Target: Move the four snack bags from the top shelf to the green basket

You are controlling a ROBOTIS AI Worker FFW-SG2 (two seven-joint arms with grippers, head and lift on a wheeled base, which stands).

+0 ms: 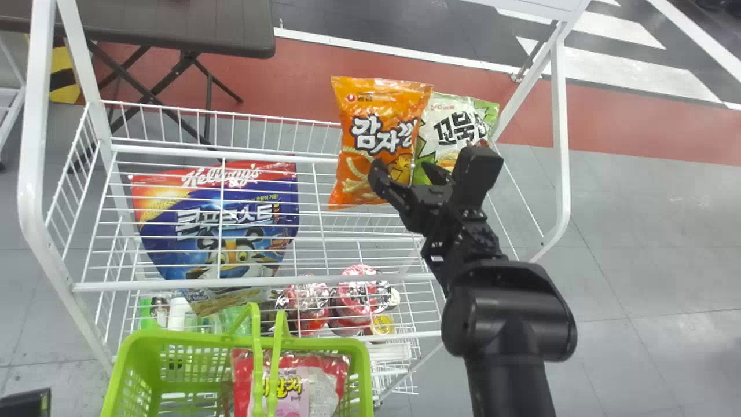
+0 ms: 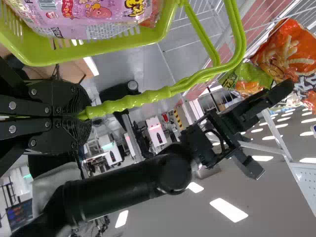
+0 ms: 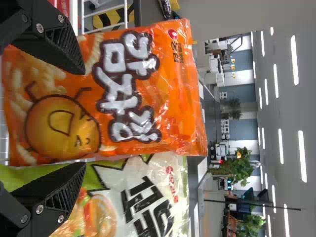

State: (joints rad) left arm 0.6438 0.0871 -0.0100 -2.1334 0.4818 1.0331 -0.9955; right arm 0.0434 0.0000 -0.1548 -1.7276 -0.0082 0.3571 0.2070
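In the head view my right gripper [image 1: 408,174] stands open at the front of the orange snack bag [image 1: 379,139] and the green-and-white snack bag [image 1: 454,130], which stand side by side on the top shelf. The right wrist view has my right gripper [image 3: 81,118] with its fingers spread before the orange bag [image 3: 143,89]; the lower finger overlaps the green-and-white bag [image 3: 158,197]. A pink-and-red snack bag [image 1: 292,385] lies in the green basket [image 1: 359,370]. In the left wrist view my left gripper [image 2: 84,114] is shut on the basket's handle [image 2: 133,100].
A large blue cereal bag [image 1: 217,223] is seen through the wires of the white shelf rack [image 1: 260,284], left of the snack bags. Red-lidded cups [image 1: 362,292] stand lower in the rack. A dark table [image 1: 173,29] is behind it.
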